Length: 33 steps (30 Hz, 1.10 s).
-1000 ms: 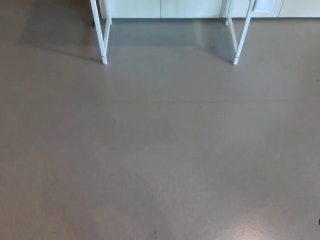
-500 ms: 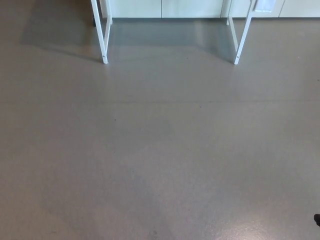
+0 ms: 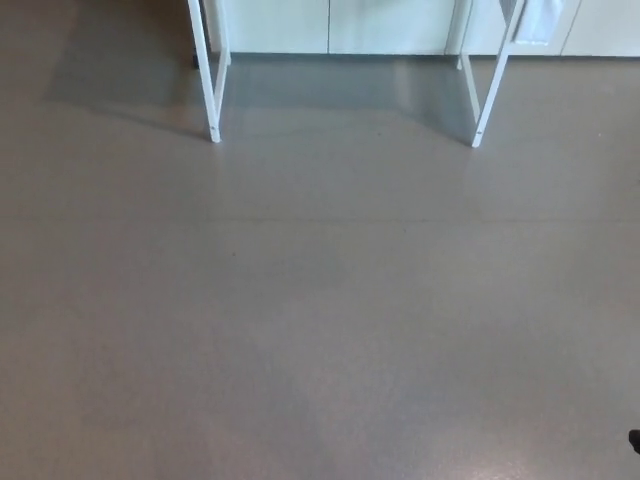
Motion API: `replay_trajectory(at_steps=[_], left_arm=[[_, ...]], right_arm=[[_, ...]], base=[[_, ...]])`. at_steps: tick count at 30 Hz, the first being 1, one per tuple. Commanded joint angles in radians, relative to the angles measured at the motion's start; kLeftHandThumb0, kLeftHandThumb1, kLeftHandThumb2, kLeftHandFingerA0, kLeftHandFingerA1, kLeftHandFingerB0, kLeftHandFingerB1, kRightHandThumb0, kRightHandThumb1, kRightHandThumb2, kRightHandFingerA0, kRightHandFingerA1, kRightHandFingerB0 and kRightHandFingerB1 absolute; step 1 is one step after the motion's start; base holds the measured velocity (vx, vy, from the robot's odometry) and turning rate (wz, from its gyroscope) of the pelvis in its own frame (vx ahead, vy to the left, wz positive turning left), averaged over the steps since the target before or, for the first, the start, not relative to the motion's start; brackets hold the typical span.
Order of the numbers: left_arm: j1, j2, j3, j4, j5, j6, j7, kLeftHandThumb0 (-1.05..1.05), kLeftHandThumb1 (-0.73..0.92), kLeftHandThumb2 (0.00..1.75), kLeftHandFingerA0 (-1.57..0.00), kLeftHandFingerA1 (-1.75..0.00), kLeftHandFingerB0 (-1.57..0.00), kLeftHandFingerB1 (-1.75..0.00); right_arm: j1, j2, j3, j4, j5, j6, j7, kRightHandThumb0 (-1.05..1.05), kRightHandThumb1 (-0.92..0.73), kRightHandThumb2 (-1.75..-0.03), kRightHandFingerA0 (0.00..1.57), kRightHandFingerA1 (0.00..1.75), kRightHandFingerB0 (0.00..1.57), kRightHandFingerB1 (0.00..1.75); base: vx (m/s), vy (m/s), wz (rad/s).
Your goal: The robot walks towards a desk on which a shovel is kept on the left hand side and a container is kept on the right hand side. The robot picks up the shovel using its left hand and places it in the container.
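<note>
Floor (image 3: 320, 320) fills nearly the whole head view: a smooth, grey-brown surface with a dull sheen, faintly mottled, with a pale glare patch near the bottom right. A thin straight seam runs across it from side to side, a little above the middle of the picture.

At the top stand the white legs of the desk (image 3: 210, 70), slim, straight, square-edged metal. The left pair ends at a foot near the upper left; the right pair (image 3: 485, 90) slants slightly and ends at a foot near the upper right. Only the legs show; the top of the desk is cut off by the upper edge of the picture. A soft grey shadow spreads on the floor under and to the left of the legs.

Behind the legs runs a row of pale, flat cabinet fronts (image 3: 330, 25), split by thin upright gaps, sitting above a dark strip at floor level. A pale flat sheet-like thing (image 3: 540, 20) hangs beside the right legs at the top edge; what it is cannot be told.

Neither the shovel nor the container appears anywhere, so their place relative to the hands cannot be told. Neither the left hand nor the right hand is visible. A tiny dark speck (image 3: 635, 440) sits at the right edge near the bottom, too small to identify.
</note>
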Motion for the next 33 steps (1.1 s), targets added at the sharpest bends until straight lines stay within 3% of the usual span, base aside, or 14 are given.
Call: replay_trajectory(at_steps=[1, 3, 10, 11, 13, 16, 17, 18, 20, 21, 22, 23, 31, 33], left_arm=[[0.002, 0.017, 0.001, -0.017, -0.006, -0.034, 0.007, -0.36, 0.66, 0.6, -0.3, -0.5, -0.29, -0.31], [0.007, 0.02, -0.004, -0.02, -0.007, -0.045, -0.007, -0.35, 0.68, 0.61, -0.28, -0.52, -0.27, -0.3], [0.001, 0.033, -0.009, 0.005, -0.009, -0.063, -0.026, -0.38, 0.66, 0.61, -0.27, -0.52, -0.27, -0.3], [0.001, 0.036, -0.012, 0.007, -0.005, -0.065, -0.024, -0.39, 0.66, 0.61, -0.28, -0.51, -0.28, -0.3], [0.001, 0.036, -0.015, 0.006, -0.003, -0.062, -0.017, -0.37, 0.66, 0.59, -0.29, -0.51, -0.3, -0.31], [0.006, 0.035, -0.022, 0.009, 0.0, -0.074, -0.024, -0.37, 0.67, 0.6, -0.3, -0.52, -0.29, -0.31], [0.005, 0.035, -0.022, 0.019, -0.002, -0.079, -0.027, -0.37, 0.67, 0.6, -0.28, -0.51, -0.29, -0.31], [0.008, 0.034, -0.023, 0.023, 0.0, -0.084, -0.026, -0.38, 0.68, 0.6, -0.28, -0.51, -0.29, -0.31], [0.015, 0.031, -0.027, 0.022, 0.004, -0.086, -0.018, -0.38, 0.68, 0.6, -0.29, -0.51, -0.3, -0.31], [0.022, 0.025, -0.029, 0.021, 0.005, -0.087, -0.015, -0.38, 0.68, 0.6, -0.29, -0.5, -0.3, -0.31], [0.044, 0.012, -0.037, 0.007, 0.012, -0.099, -0.011, -0.38, 0.68, 0.6, -0.29, -0.51, -0.3, -0.31], [0.053, 0.009, -0.038, 0.006, 0.012, -0.103, -0.011, -0.38, 0.69, 0.6, -0.29, -0.51, -0.3, -0.31], [0.156, -0.02, -0.055, 0.054, 0.035, -0.186, -0.01, -0.33, 0.69, 0.61, -0.33, -0.49, -0.34, -0.31], [0.151, -0.021, -0.056, 0.1, 0.035, -0.217, -0.022, -0.33, 0.71, 0.61, -0.34, -0.5, -0.34, -0.31]], right_arm=[[0.0, -0.005, 0.003, 0.01, -0.011, -0.039, -0.013, -0.3, -0.56, -0.57, 0.57, 0.44, 0.36, 0.37], [0.007, -0.005, 0.003, -0.004, -0.011, -0.034, -0.011, -0.36, -0.48, -0.68, 0.52, 0.51, 0.32, 0.44], [0.003, -0.009, 0.007, 0.001, -0.02, -0.036, -0.014, -0.38, -0.48, -0.69, 0.52, 0.51, 0.32, 0.44], [0.004, -0.011, 0.009, 0.001, -0.026, -0.037, -0.017, -0.31, -0.56, -0.57, 0.57, 0.44, 0.35, 0.36], [0.005, -0.01, 0.008, 0.003, -0.023, -0.044, -0.013, -0.37, -0.48, -0.69, 0.52, 0.51, 0.32, 0.44], [0.004, -0.014, 0.006, 0.006, -0.021, -0.044, -0.009, -0.3, -0.56, -0.57, 0.57, 0.44, 0.35, 0.36], [0.006, -0.013, 0.006, 0.008, -0.019, -0.05, -0.008, -0.38, -0.46, -0.7, 0.52, 0.52, 0.31, 0.44], [0.008, -0.014, 0.007, 0.01, -0.023, -0.053, -0.01, -0.31, -0.56, -0.57, 0.58, 0.45, 0.36, 0.37], [0.015, -0.019, 0.011, 0.001, -0.026, -0.049, -0.013, -0.39, -0.46, -0.71, 0.53, 0.52, 0.31, 0.45], [0.02, -0.022, 0.012, 0.001, -0.03, -0.053, -0.014, -0.3, -0.56, -0.57, 0.58, 0.45, 0.36, 0.37], [0.029, -0.026, 0.01, 0.004, -0.026, -0.056, -0.007, -0.38, -0.46, -0.7, 0.52, 0.53, 0.32, 0.45], [0.035, -0.028, 0.01, 0.004, -0.026, -0.058, -0.004, -0.32, -0.56, -0.57, 0.57, 0.45, 0.36, 0.37], [0.125, -0.037, 0.021, 0.046, -0.043, -0.119, -0.001, -0.31, -0.55, -0.56, 0.57, 0.48, 0.37, 0.39], [0.153, -0.035, 0.017, -0.001, -0.034, -0.076, -0.003, -0.41, -0.44, -0.72, 0.52, 0.57, 0.33, 0.48]], base=[[0.19, 0.198, -0.37], [0.17, 0.212, -0.14], [0.2, 0.095, 0.07], [0.21, -0.03, 0.06], [0.23, -0.059, 0.14], [0.23, -0.109, 0.16], [0.35, -0.154, -0.34], [0.26, -0.116, 0.38], [0.25, -0.09, 0.29], [0.35, -0.118, -0.01], [0.27, -0.099, 0.04], [0.24, -0.072, -0.04], [0.25, 0.072, -0.16], [0.41, 0.292, -0.25]])
